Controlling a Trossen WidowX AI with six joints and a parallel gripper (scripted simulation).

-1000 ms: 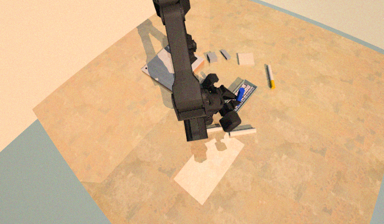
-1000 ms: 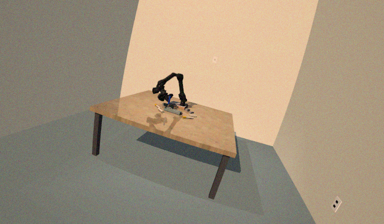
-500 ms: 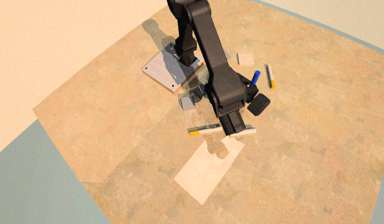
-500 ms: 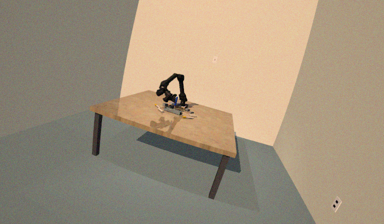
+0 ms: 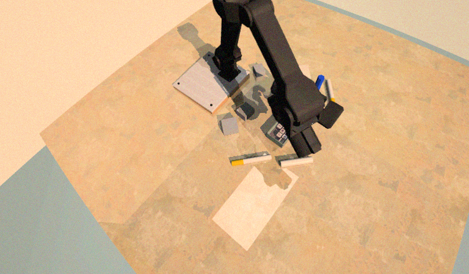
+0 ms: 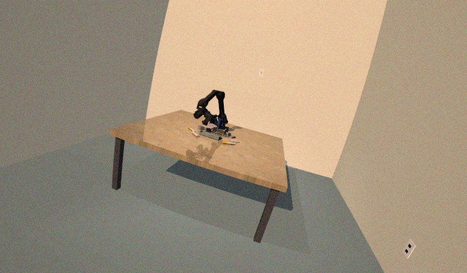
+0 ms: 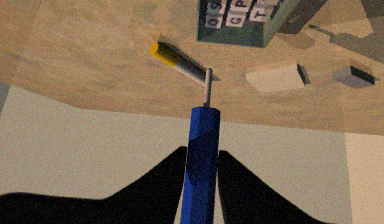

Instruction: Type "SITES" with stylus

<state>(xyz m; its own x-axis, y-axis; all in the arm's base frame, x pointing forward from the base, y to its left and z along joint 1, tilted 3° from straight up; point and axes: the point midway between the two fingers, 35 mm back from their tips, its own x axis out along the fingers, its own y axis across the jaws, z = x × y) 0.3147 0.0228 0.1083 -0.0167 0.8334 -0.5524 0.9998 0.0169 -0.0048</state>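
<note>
My gripper (image 7: 202,155) is shut on the blue stylus (image 7: 205,126) (image 5: 320,81) (image 6: 219,123). In the wrist view the stylus points away from the fingers, with its thin grey tip in front of a yellow-ended marker. The tip appears clear of the keyboard (image 7: 231,40) (image 5: 274,135) (image 6: 210,135), which is at the top right of that view. A few keys show there, T, V, G and P among them. In the top view the arm hides most of the keyboard and the fingers. The tip's height cannot be told.
Markers (image 5: 256,158) (image 5: 296,162) (image 5: 330,88) (image 7: 166,55) lie around the keyboard. Grey blocks (image 5: 228,125) (image 5: 258,71) (image 7: 352,77) and a pale block (image 7: 275,77) lie nearby. A white sheet (image 5: 248,209) lies beyond the markers. The arm stands on a pale base plate (image 5: 200,84).
</note>
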